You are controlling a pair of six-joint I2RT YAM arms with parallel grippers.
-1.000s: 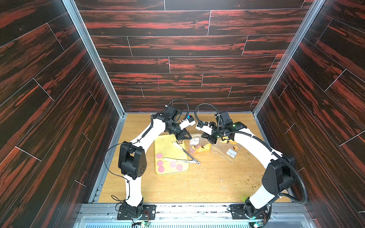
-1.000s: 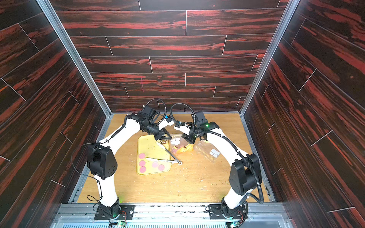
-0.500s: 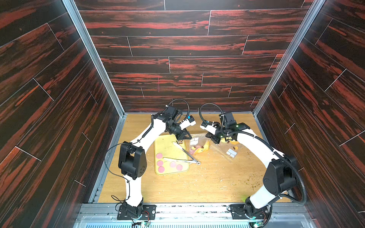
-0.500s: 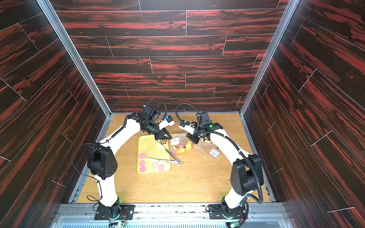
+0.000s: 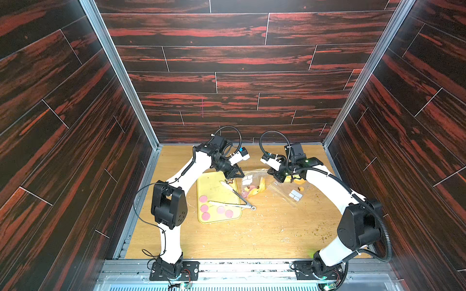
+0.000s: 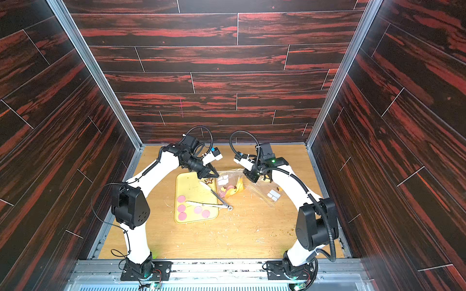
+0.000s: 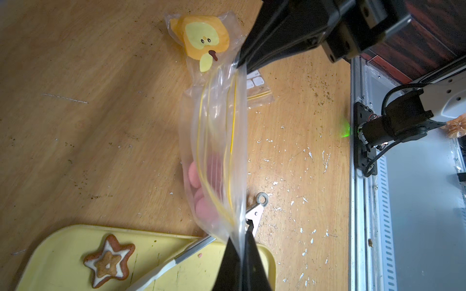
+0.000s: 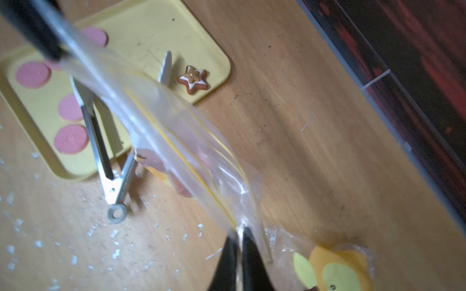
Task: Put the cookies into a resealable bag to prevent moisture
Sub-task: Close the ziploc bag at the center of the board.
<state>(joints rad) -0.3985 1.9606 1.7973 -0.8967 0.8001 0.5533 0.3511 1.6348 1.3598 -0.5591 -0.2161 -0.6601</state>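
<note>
1. You are in a robot test cell: dark wood-print panels (image 5: 239,58) wall three sides.
2. Bare aluminium posts (image 5: 120,73) frame them.
3. Your left arm (image 5: 187,176) and right arm (image 5: 330,186) stand bolted to a metal rail (image 5: 252,268) edging the scuffed table (image 5: 264,236).

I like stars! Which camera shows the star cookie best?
The left wrist view: the star cookie is big and sharp there, white icing clear, lying on the tray. The right wrist view shows it smaller and a bit blurry. In both top views it is just a tiny brown speck.
</note>
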